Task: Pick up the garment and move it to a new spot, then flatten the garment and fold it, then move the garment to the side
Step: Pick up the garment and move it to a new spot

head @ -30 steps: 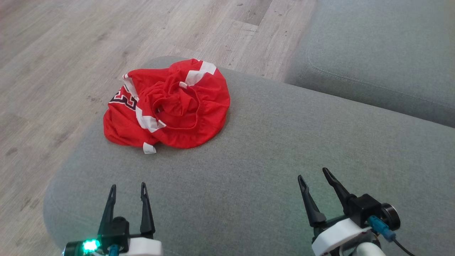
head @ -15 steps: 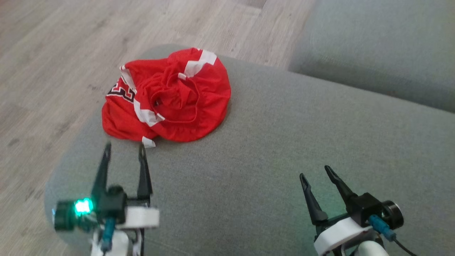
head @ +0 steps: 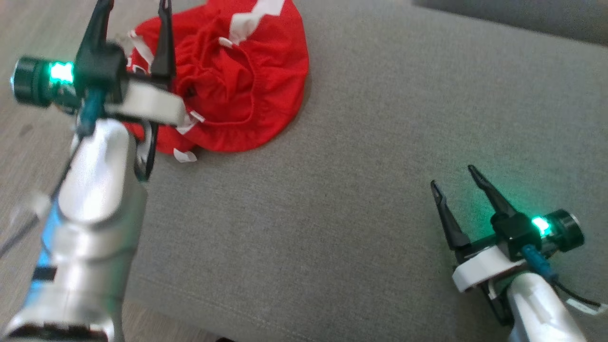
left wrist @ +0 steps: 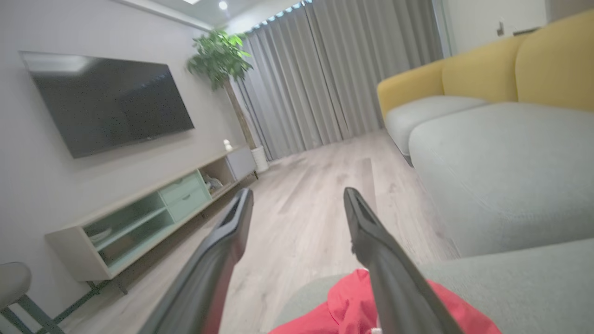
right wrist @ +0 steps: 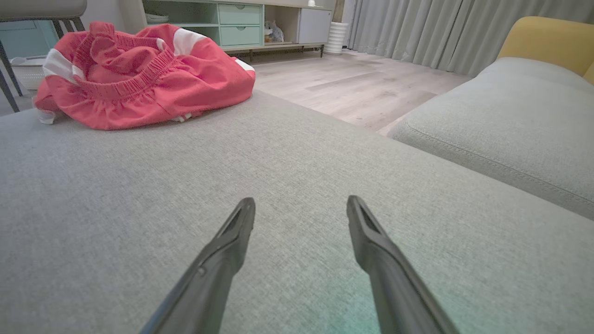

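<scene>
at the far left corner of the grey seat cushion (head: 361, 156) the red garment (head: 247, 66) lies crumpled in a heap, not yet lifted. the left gripper (head: 134, 14) hovers over its left edge, jaws spread and empty; the right gripper (head: 452, 175) sits well apart, likewise spread (nothing in it). pickup, move, flattening, folding and setting aside all look left to do.

a broad grey cushion (head: 361, 156) lay in the foreground, with a second grey seat (right wrist: 501, 125) beside it, below a yellow backrest (left wrist: 487, 69). pale wood floor (left wrist: 301, 218) ran to grey curtains (left wrist: 334, 74). a dark television (left wrist: 111, 104) hung above a low cabinet (left wrist: 139, 222) with mint drawers (left wrist: 183, 202); a leafy plant (left wrist: 218, 55) stood at its far end.
</scene>
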`<state>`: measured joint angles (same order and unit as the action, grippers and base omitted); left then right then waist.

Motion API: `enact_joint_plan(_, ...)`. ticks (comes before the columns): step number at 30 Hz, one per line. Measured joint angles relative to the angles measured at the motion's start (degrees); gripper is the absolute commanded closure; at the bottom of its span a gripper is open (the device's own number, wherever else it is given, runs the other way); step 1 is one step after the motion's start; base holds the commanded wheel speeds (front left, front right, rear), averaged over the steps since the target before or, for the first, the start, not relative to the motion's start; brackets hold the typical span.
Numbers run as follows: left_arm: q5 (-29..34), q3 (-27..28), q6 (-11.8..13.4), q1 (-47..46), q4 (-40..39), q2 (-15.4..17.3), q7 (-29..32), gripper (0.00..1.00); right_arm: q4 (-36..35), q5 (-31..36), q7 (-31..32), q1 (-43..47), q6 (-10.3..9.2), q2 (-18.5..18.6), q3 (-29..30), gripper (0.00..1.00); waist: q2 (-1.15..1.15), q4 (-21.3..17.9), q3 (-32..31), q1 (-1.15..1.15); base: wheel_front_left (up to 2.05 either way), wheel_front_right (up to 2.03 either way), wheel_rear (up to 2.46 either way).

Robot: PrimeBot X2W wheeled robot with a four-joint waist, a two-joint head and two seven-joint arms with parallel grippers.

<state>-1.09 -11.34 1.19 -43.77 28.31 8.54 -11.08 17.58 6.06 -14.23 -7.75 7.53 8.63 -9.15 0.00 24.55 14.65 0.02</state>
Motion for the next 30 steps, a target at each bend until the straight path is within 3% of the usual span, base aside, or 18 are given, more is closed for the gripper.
enact_joint_plan(5, -1.5, -0.2, -3.0, -7.2, 15.2, -0.4, 5.9, 0.0, -1.9, 0.0, -0.1, -0.3, 0.0, 1.8, 0.5, 0.0, 0.0, -1.0, 2.7, -0.01, 0.0, 0.0, 0.0)
enact_joint_plan(15, -6.0, 0.8, -4.1, -6.6, 36.6, -3.1, 11.1, 0.0, -3.9, 0.5, -0.1, 0.3, 0.0, 3.5, 0.9, 0.0, 0.0, -1.6, 3.5, -0.02, 0.0, 0.0, 0.0)
enact_joint_plan(16, -6.6, 1.0, -4.6, -6.5, 37.6, -3.5, 11.0, 0.17, -3.9, 0.5, -0.1, 0.3, 0.0, 3.7, 0.9, 0.0, 0.0, -1.6, 3.6, -0.02, 0.0, 0.0, 0.0)
enact_joint_plan(18, -7.3, 1.3, -5.0, -6.4, 39.1, -3.9, 9.8, 0.97, -3.9, 0.5, -0.1, 0.3, 0.0, 4.0, 0.9, 0.0, 0.0, -1.5, 3.6, -0.02, 0.0, 0.0, 0.0)
enact_joint_plan(30, -7.5, 1.3, -4.7, -9.8, 41.6, -2.6, -1.3, 1.0, -3.5, 0.5, -0.1, 0.3, 0.0, 2.9, 0.1, 0.0, 0.0, -3.0, 0.7, -0.02, 0.0, 0.0, 0.0)
